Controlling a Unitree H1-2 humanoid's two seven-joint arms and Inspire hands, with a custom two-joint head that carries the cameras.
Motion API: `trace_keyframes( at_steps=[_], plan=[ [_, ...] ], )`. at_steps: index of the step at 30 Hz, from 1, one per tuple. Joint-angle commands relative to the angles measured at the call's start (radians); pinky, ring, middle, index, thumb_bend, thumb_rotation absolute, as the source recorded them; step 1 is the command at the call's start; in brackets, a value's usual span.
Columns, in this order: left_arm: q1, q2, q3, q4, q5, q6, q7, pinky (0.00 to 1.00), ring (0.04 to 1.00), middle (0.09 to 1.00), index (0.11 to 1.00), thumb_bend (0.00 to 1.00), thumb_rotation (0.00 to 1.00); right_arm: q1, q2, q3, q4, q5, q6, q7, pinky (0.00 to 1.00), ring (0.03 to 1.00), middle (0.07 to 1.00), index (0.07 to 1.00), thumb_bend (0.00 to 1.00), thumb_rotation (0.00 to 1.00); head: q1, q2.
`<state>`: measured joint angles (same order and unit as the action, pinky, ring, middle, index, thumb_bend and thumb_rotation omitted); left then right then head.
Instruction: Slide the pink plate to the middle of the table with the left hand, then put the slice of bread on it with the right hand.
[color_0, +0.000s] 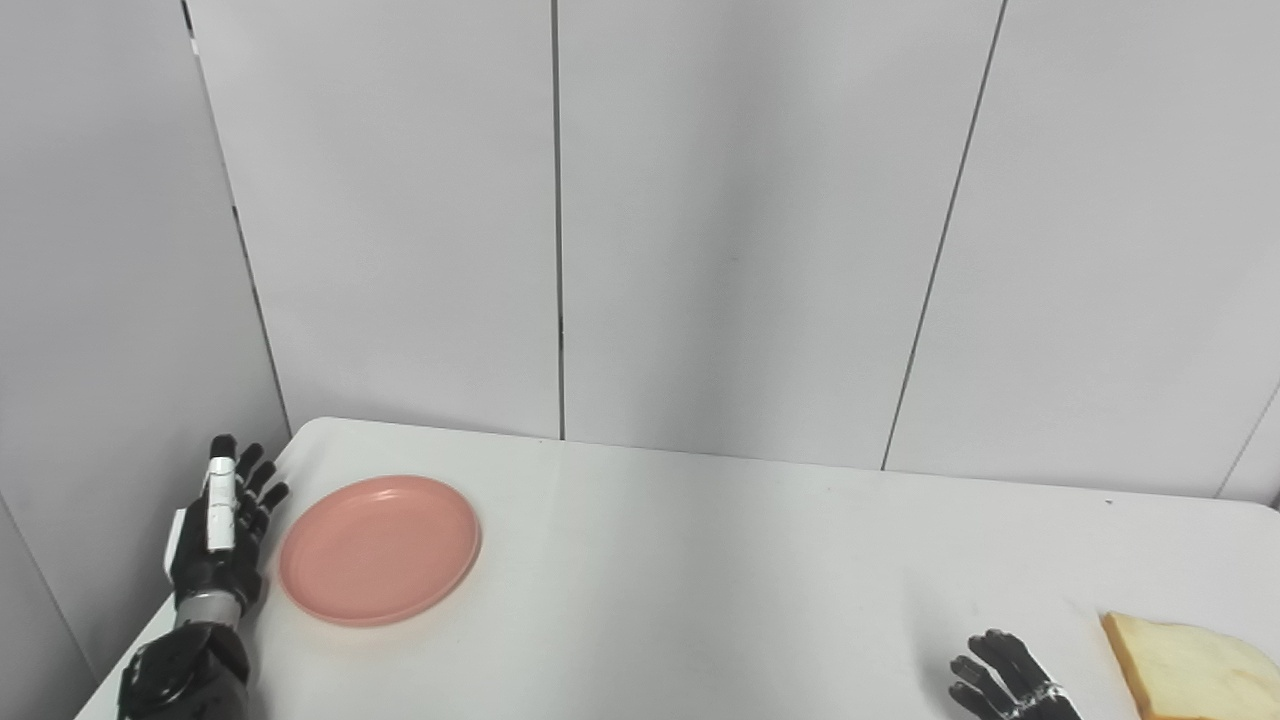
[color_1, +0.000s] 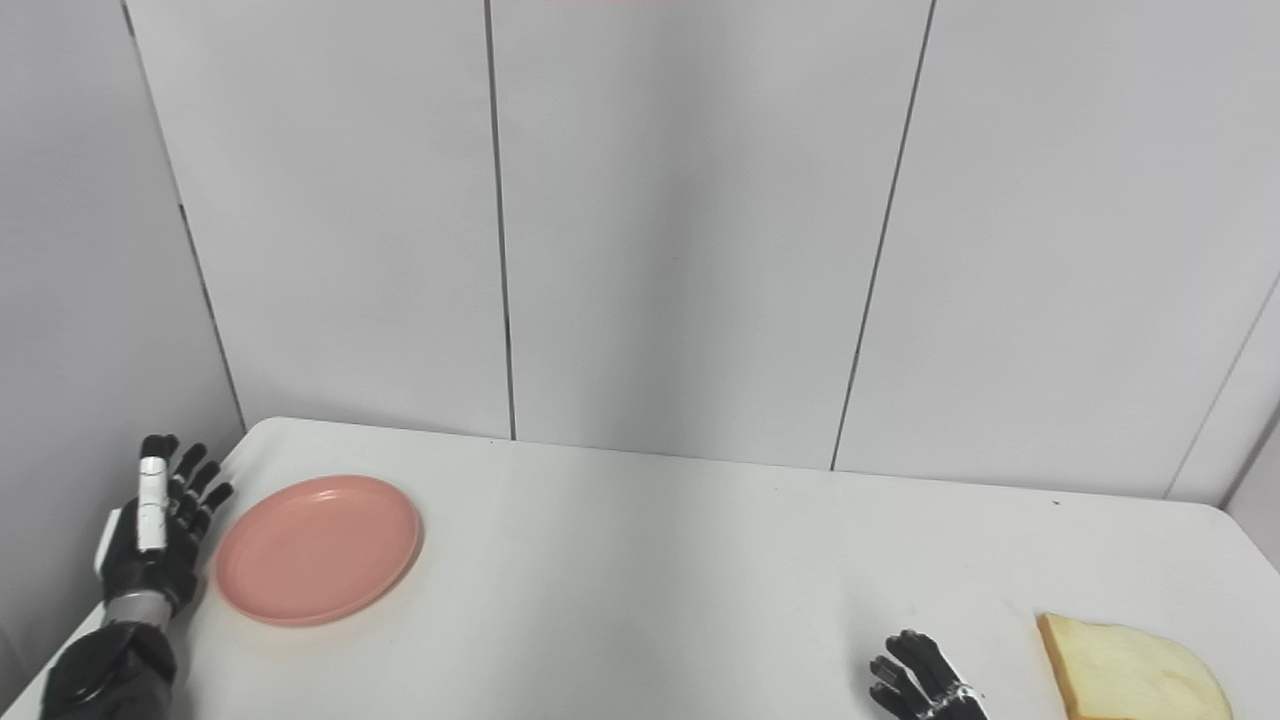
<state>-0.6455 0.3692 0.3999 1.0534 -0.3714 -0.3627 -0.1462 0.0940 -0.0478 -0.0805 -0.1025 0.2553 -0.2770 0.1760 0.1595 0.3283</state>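
Sitting near the table's (color_0: 700, 560) far left corner, the pink plate (color_0: 380, 549) looks light, rigid and slick, so push its left rim with your left hand (color_0: 222, 535), spread and empty just beside it. The slice of bread (color_0: 1190, 668), soft and crushable, lies at the near right edge; your right hand (color_0: 1010, 685) waits spread beside it.

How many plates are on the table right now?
1. A single pink plate sits near the table's left end, just right of the left robot hand. Nothing in view could hide another.
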Motion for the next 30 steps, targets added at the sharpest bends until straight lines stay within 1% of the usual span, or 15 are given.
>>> trace_keyframes(
  at_steps=[1,2,3,4,6,8,12,15,16,18,22,24,27,30],
  plan=[
    [-0.083,0.003,-0.018,-0.016,0.002,-0.036,-0.024,0.89,0.941,0.946,0.965,0.89,0.85,0.024,-0.01,-0.014,0.252,-0.017,-0.058,0.0,0.8,0.804,0.831,0.809,0.76,0.87,-0.001,0.002],
    [-0.08,-0.006,-0.012,-0.023,-0.016,-0.023,-0.042,0.88,0.939,0.944,0.964,0.89,0.85,0.025,-0.01,-0.013,0.252,-0.016,-0.056,0.001,0.8,0.803,0.83,0.808,0.76,0.87,-0.003,0.003],
    [-0.078,-0.013,-0.008,-0.027,-0.03,-0.015,-0.057,0.92,0.957,0.951,0.972,0.88,0.81,0.025,-0.01,-0.012,0.251,-0.015,-0.056,0.002,0.8,0.8,0.831,0.808,0.75,0.87,-0.003,0.003],
    [-0.075,-0.018,-0.008,-0.029,-0.035,-0.011,-0.068,0.93,0.964,0.954,0.975,0.87,0.8,0.026,-0.011,-0.011,0.25,-0.014,-0.055,0.004,0.8,0.799,0.831,0.808,0.75,0.87,-0.005,0.004],
    [-0.074,-0.021,-0.011,-0.023,-0.032,-0.015,-0.076,0.91,0.963,0.95,0.978,0.86,0.8,0.026,-0.012,-0.009,0.248,-0.013,-0.053,0.007,0.8,0.807,0.837,0.81,0.75,0.87,-0.007,0.007],
    [-0.075,-0.022,-0.015,-0.006,-0.027,-0.027,-0.083,0.9,0.95,0.941,0.973,0.86,0.8,0.027,-0.013,-0.008,0.248,-0.014,-0.054,0.009,0.8,0.807,0.837,0.81,0.75,0.87,-0.011,0.008],
    [-0.074,-0.024,-0.025,0.014,-0.02,-0.039,-0.09,0.88,0.928,0.932,0.965,0.9,0.77,0.029,-0.012,-0.005,0.241,-0.024,-0.052,0.004,0.8,0.803,0.832,0.808,0.76,0.87,-0.017,0.011],
    [-0.078,-0.022,-0.032,0.04,-0.013,-0.05,-0.091,0.87,0.907,0.912,0.952,0.92,0.78,0.029,-0.011,-0.004,0.243,-0.032,-0.055,0.003,0.79,0.799,0.829,0.808,0.76,0.87,-0.018,0.011],
    [-0.078,-0.024,-0.032,0.039,-0.018,-0.048,-0.095,0.84,0.895,0.903,0.943,0.93,0.76,0.029,-0.011,-0.003,0.243,-0.033,-0.054,0.004,0.79,0.8,0.83,0.809,0.76,0.87,-0.02,0.012],
    [-0.073,-0.032,-0.032,0.025,-0.026,-0.038,-0.103,0.82,0.886,0.905,0.943,0.91,0.76,0.03,-0.01,-0.003,0.24,-0.034,-0.049,0.004,0.79,0.803,0.832,0.811,0.77,0.87,-0.021,0.013],
    [-0.066,-0.044,-0.049,0.01,-0.018,-0.041,-0.11,0.84,0.909,0.908,0.949,0.88,0.75,0.031,-0.006,-0.003,0.236,-0.044,-0.047,-0.003,0.78,0.797,0.827,0.805,0.78,0.87,-0.024,0.013],
    [-0.063,-0.05,-0.067,0.0,-0.005,-0.042,-0.111,0.85,0.915,0.917,0.952,0.86,0.77,0.031,-0.002,-0.004,0.234,-0.038,-0.043,-0.003,0.78,0.792,0.824,0.802,0.78,0.85,-0.027,0.014],
    [-0.057,-0.056,-0.086,-0.015,0.002,-0.045,-0.106,0.83,0.907,0.925,0.948,0.85,0.77,0.031,0.0,-0.001,0.232,-0.037,-0.042,0.0,0.78,0.795,0.827,0.805,0.78,0.85,-0.031,0.017],
    [-0.059,-0.062,-0.1,-0.006,-0.004,-0.057,-0.133,0.82,0.89,0.907,0.943,0.85,0.76,0.033,0.0,0.003,0.231,-0.041,-0.048,0.003,0.78,0.791,0.824,0.804,0.78,0.85,-0.041,0.022]
  ],
)
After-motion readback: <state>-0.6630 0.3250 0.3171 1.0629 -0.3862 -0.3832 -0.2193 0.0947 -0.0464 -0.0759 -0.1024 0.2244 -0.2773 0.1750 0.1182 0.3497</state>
